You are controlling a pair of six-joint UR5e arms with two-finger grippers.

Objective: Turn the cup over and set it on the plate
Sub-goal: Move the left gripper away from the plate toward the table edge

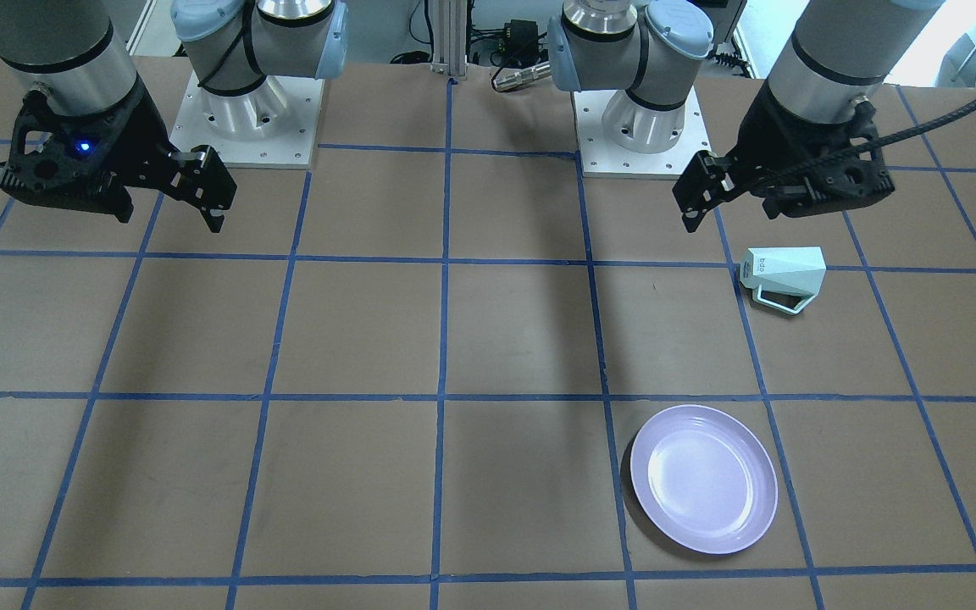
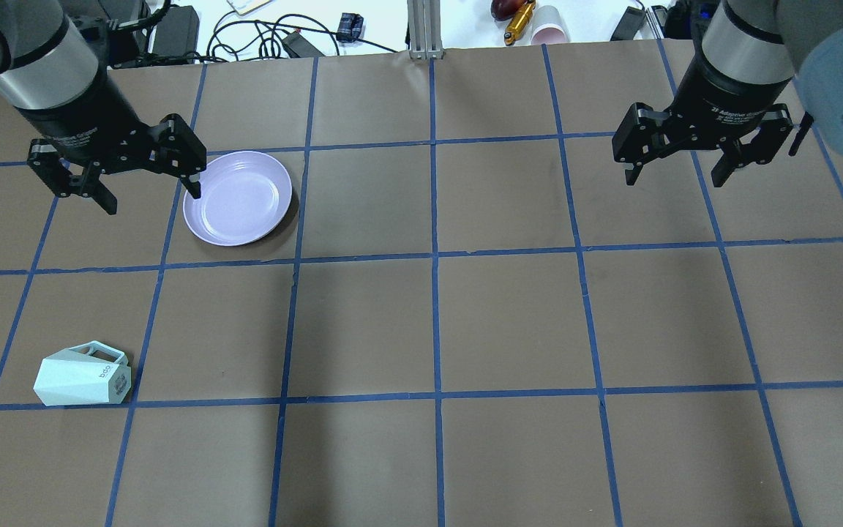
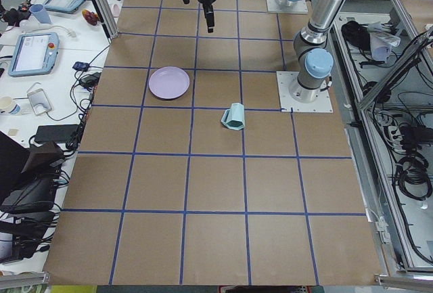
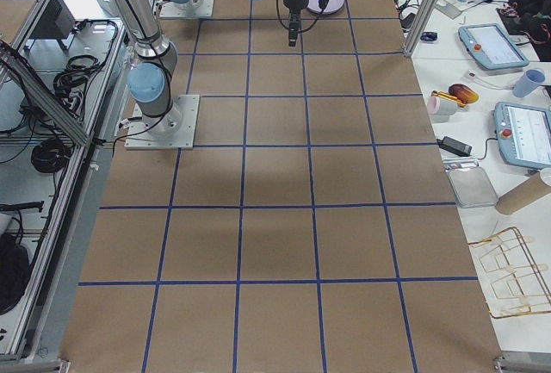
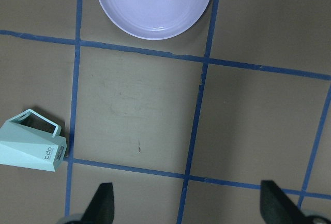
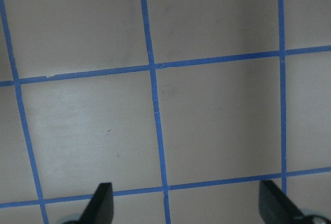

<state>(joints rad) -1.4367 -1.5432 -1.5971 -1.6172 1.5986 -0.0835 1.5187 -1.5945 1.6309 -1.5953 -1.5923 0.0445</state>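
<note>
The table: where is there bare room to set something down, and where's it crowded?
The table is bare across the half below the right pincer, from the middle tape line outward. The squares between the plate and the cup are free. The left half is busier: plate, cup on its side, left pincer hanging above.

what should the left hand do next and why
Probably swing the open left hand over to the cup and lower toward it: the cup lies on its side, apart from the empty plate, and nothing is grasped yet.
</note>
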